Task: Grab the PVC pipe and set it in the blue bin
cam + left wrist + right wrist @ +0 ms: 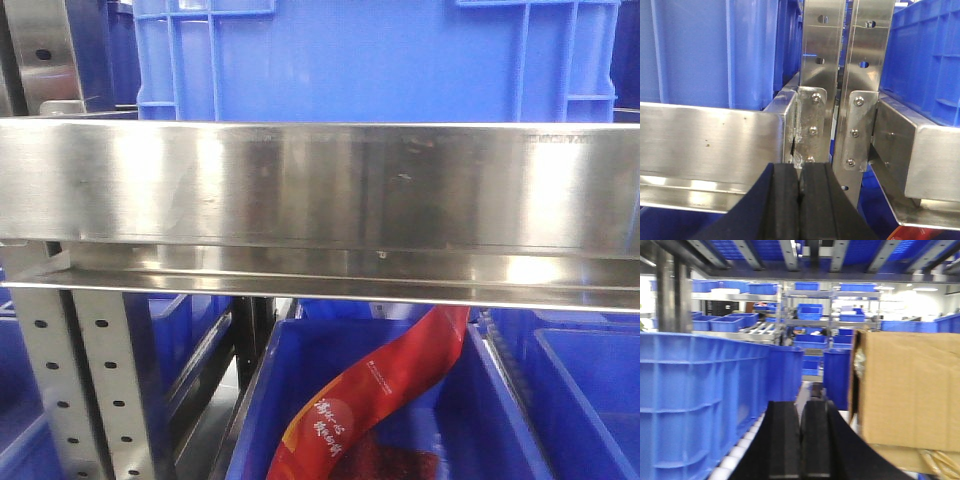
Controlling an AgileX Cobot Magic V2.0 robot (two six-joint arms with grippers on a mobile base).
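Note:
The white PVC pipe is out of view in all frames. My left gripper [800, 167] is shut and empty, its black jaws pressed together in front of a steel shelf rail [710, 140] and bolted uprights [812, 120]. My right gripper [800, 407] is shut and empty, pointing along a roller lane between a blue bin [695, 400] on the left and a cardboard box [907, 395] on the right. In the front view a blue bin [370, 55] stands on the steel shelf [320, 185], and another blue bin [300, 400] below holds a red packet [380, 400].
Blue bins [715, 50] stand on both sides of the uprights in the left wrist view, one at the right [930, 60]. Perforated steel posts [95, 390] stand at lower left of the front view. More racks with blue bins [810, 310] fill the far background.

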